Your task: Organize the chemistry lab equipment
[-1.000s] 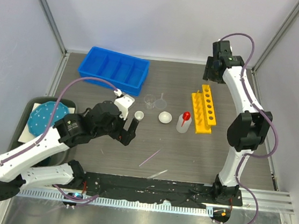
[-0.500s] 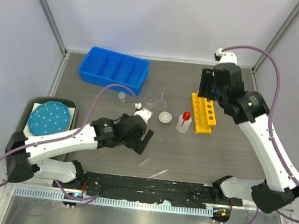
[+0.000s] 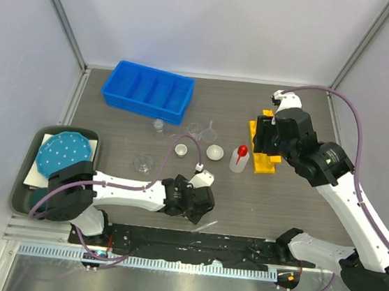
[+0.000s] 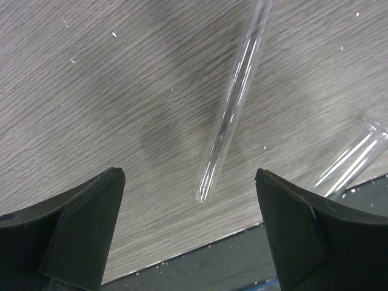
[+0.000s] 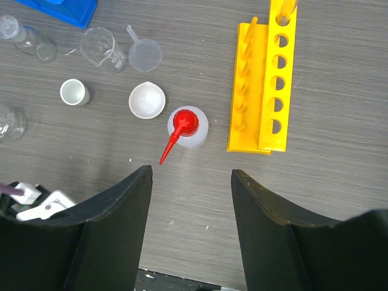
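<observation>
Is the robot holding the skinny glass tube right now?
No, the thin clear glass tube lies between the open left gripper's fingers, touching neither one.

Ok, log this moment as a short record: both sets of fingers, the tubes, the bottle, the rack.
left fingers: open, low over the table, end of the thin tube between them, untouched
thin tube: lying flat; second tube beside it, nearer the table edge
right fingers: open, empty, high above the squeeze bottle
squeeze bottle: upright, red nozzle, apart from the yellow rack
yellow rack: on the table, holes facing up
</observation>
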{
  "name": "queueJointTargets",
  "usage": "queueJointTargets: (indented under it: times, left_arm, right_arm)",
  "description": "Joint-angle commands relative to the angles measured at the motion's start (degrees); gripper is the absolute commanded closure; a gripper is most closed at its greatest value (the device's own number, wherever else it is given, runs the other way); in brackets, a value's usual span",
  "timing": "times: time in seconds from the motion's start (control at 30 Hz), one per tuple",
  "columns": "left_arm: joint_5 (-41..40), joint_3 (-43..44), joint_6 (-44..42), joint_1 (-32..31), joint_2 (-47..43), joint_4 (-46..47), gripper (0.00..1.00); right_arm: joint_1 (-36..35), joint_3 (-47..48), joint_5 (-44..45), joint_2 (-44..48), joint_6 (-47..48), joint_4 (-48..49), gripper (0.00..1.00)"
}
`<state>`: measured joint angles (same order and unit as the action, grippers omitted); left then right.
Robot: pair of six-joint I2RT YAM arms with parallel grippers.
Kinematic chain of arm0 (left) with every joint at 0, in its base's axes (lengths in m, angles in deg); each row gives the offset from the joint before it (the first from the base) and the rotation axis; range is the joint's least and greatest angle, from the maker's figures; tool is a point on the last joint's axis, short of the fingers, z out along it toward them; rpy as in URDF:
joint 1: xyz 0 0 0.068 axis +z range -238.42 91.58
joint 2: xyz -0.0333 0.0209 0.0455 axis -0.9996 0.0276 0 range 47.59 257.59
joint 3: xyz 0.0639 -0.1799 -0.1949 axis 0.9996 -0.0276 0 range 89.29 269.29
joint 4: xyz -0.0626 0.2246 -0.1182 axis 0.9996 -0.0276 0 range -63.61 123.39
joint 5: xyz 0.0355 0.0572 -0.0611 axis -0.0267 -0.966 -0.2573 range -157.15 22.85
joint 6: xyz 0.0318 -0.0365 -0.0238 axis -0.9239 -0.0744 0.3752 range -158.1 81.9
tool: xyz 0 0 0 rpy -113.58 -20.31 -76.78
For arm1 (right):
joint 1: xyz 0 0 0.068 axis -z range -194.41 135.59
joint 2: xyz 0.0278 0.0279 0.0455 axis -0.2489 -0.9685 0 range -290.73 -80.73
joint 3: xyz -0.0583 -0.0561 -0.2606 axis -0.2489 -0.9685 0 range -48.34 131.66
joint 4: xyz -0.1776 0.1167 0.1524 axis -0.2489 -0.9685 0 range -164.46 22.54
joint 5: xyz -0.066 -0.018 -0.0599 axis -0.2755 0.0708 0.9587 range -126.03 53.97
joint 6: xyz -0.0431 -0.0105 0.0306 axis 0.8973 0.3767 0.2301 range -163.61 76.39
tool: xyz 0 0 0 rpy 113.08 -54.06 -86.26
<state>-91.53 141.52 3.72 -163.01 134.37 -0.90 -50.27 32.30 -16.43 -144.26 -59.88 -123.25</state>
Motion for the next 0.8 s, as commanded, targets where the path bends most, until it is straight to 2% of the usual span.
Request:
queueJointTargets:
  times: [0.0,0.13,0.33,0.47,0.77]
  left_arm:
    - [-2.5,-0.1,2.7,-0.4,3.1,5.3,0.07]
    - [-2.2,-1.1,2.6,-0.7,5.3,7.6,0.09]
    - [-0.8,-2.7,1.2,-0.6,8.0,10.8,0.25]
    - [0.6,-4.9,1.1,-0.6,8.5,12.8,0.4]
    - [1.1,-11.4,2.0,-0.6,6.3,15.5,0.55]
  right_arm:
    - [-0.7,-0.4,-1.3,3.0,-0.2,0.9,0.4]
    - [-0.9,-1.1,-1.3,3.6,0.1,0.7,0.4]
    - [-1.1,-2.2,-1.7,3.8,0.0,0.9,0.41]
    - [-1.2,-2.6,-1.7,3.5,-0.3,1.4,0.41]
    - [-2.8,-4.1,-1.7,2.1,-1.9,2.8,0.42]
